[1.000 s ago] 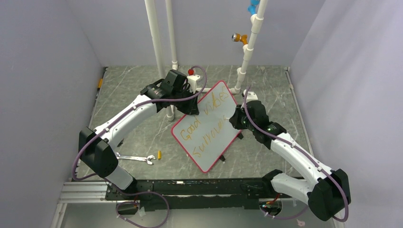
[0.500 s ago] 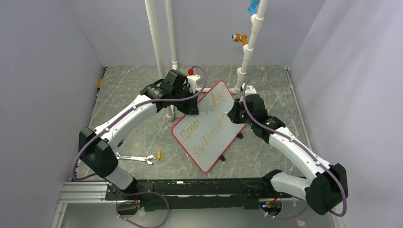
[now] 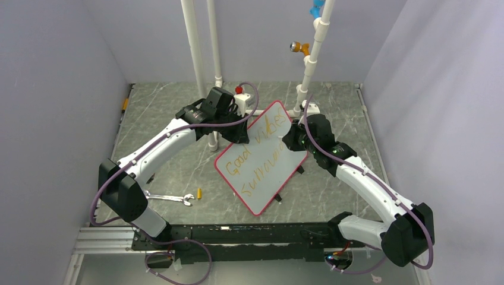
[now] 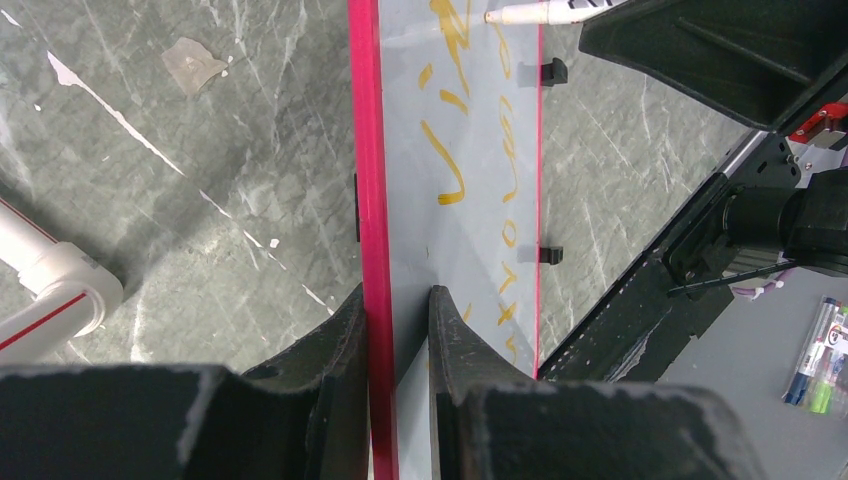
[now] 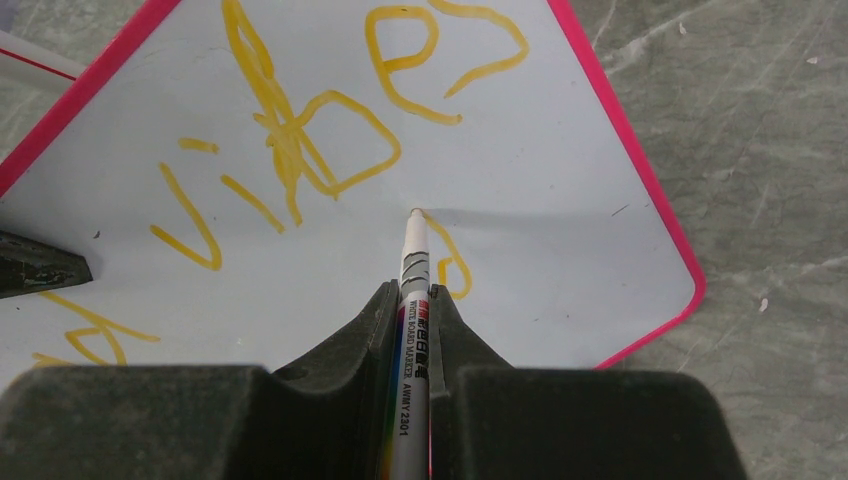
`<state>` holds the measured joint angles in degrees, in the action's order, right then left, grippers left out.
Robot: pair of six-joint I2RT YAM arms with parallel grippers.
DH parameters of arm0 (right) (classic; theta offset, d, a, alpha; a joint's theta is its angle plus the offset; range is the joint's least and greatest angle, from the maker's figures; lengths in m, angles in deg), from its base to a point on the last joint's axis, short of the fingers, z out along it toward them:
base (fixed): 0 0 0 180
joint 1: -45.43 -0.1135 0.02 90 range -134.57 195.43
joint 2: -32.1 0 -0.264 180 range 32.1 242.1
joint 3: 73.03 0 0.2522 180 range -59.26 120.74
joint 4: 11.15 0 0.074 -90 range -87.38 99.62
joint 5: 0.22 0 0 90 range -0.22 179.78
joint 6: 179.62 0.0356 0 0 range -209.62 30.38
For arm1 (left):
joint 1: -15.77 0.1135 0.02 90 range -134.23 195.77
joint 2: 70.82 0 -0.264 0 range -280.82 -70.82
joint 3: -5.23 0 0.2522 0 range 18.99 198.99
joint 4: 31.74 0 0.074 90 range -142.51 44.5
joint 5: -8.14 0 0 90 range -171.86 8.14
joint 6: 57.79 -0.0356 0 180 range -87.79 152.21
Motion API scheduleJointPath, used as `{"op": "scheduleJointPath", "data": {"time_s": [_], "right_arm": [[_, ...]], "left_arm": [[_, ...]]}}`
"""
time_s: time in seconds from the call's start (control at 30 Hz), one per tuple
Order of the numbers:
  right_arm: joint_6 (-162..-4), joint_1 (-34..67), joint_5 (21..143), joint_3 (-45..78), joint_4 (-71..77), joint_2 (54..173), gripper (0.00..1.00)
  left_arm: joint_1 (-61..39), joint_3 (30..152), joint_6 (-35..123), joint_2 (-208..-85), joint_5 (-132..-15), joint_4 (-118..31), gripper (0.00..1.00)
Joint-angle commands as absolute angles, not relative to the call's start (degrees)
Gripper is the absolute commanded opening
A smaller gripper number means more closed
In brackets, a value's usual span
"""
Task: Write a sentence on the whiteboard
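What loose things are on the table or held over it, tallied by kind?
whiteboard: 1
marker: 1
wrench: 1
small yellow piece: 1
Total: 4

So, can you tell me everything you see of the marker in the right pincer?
The marker is a slim white pen with grey bands near its tip, a rainbow stripe and black print along the barrel. The right pincer is shut on it. Its uncapped tip seems to rest on the whiteboard, at the top of a yellow stroke.
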<state>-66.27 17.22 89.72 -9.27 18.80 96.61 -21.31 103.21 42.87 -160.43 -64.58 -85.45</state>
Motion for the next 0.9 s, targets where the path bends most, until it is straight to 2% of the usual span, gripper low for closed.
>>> {"op": "scheduleJointPath", "data": {"time_s": [0.0,0.5,0.87], "right_arm": [[-66.37,16.91,88.11,-8.97,15.54,95.81,0.0],[-66.0,16.86,89.62,-17.7,16.67,91.57,0.0],[-66.24,16.86,95.33,-20.11,18.02,90.63,0.0]], "left_arm": [[-22.03,102.84,37.32,-159.25,-68.04,-86.02,0.0],[-22.08,102.66,37.49,-158.72,-68.23,-85.93,0.0],[-22.1,102.57,37.58,-158.56,-68.15,-85.81,0.0]]}}
